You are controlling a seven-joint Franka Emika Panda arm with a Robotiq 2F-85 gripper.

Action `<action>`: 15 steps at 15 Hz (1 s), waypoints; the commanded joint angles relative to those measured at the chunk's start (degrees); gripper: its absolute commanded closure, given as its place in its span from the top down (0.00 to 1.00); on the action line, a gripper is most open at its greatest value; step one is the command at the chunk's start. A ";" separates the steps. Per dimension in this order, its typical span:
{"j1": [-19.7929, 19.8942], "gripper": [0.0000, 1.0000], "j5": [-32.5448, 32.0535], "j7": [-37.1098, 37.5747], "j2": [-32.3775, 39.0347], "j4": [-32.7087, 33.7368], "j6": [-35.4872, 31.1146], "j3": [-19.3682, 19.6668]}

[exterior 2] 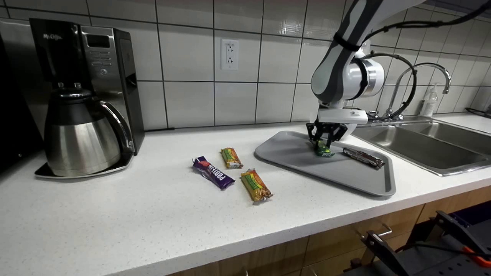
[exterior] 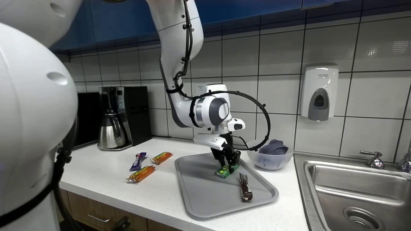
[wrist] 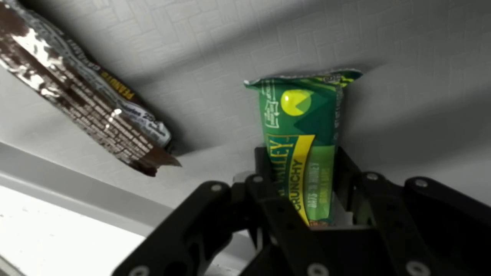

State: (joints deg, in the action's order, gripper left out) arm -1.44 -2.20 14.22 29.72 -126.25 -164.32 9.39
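Your counter (exterior 2: 134, 226) carries the grey tray (exterior: 205, 195). Over the tray, your end effector (wrist: 303, 165) points downward, its fingers (wrist: 347, 172) against both long sides of the green-wrapped bar (wrist: 301, 130) — a pinch across the width. You have that bar directly below, close to the tray surface; its long axis runs roughly square to your closing direction, one end projecting past the fingers. The brown-wrapped bar (wrist: 88, 101) lies apart on the tray — untouched, at a slant.

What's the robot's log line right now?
gripper: pinching green bar; below: gray tray; on tray: brown bar; off tray: purple bar, two orange bars
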 commanded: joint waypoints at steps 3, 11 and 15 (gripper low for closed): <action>-0.28 0.17 0.69 -1.45 -2.85 -1.69 -0.70 -0.65; -3.24 0.17 -0.06 -0.39 -7.52 -5.60 -0.59 -0.77; -4.61 0.17 -0.35 -0.13 -10.44 -8.63 -0.46 -0.96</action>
State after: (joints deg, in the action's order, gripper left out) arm -5.50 -2.23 14.22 23.69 -130.80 -164.57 8.81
